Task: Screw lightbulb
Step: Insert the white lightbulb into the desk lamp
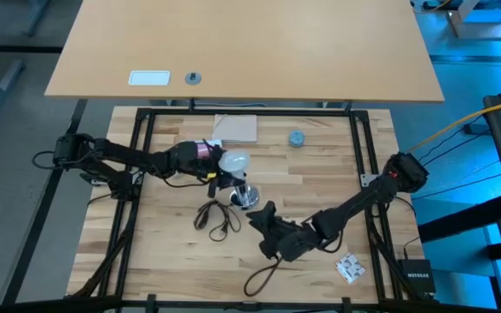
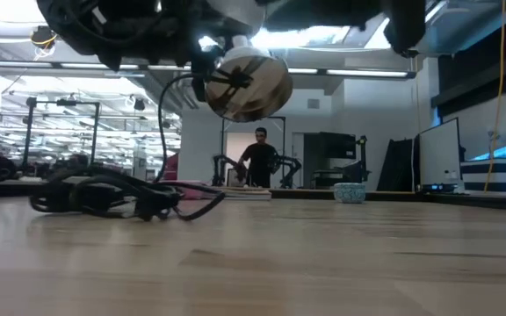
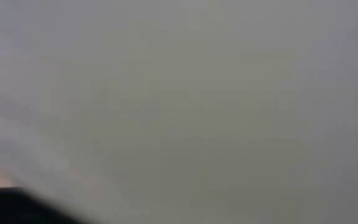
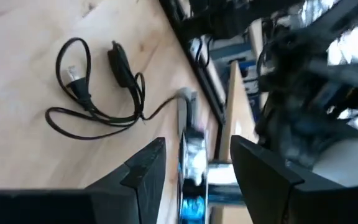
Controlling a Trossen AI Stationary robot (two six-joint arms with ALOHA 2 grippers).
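Observation:
The white lightbulb (image 1: 235, 161) is at the tip of my left gripper (image 1: 218, 163), which reaches in from the table's left. Its pale globe fills the left wrist view (image 3: 179, 93). Just nearer than the bulb, the round silvery socket (image 1: 247, 198) hangs in the air (image 2: 246, 83), mouth toward the bulb. My right gripper (image 1: 257, 211) comes from the near right and points toward the socket, its fingers (image 4: 194, 168) still empty. The socket's black cord (image 1: 217, 217) lies coiled on the wood (image 2: 104, 195). Where bulb and socket meet is hidden. My left gripper holds the lightbulb just below its globe (image 1: 230, 162), coming level from the table's left. The bulb is clear of the table; the fingers themselves are hidden behind it. My right gripper has the socket's silvery body (image 4: 211, 175) beyond its two fingertips, not yet between them. It comes slanting from the near right. The socket is lifted clear, lying over with its round base (image 2: 251, 88) toward the near edge. Its cord (image 2: 167, 123) hangs slack down to the table.
A small blue-grey round cap (image 1: 297, 138) sits at the far right of the wooden top, and a pale flat board (image 1: 236, 128) at the far middle. A small packet (image 1: 350, 268) lies near right. Black frame rails (image 1: 142, 174) border the top. A person (image 2: 260, 158) stands far behind.

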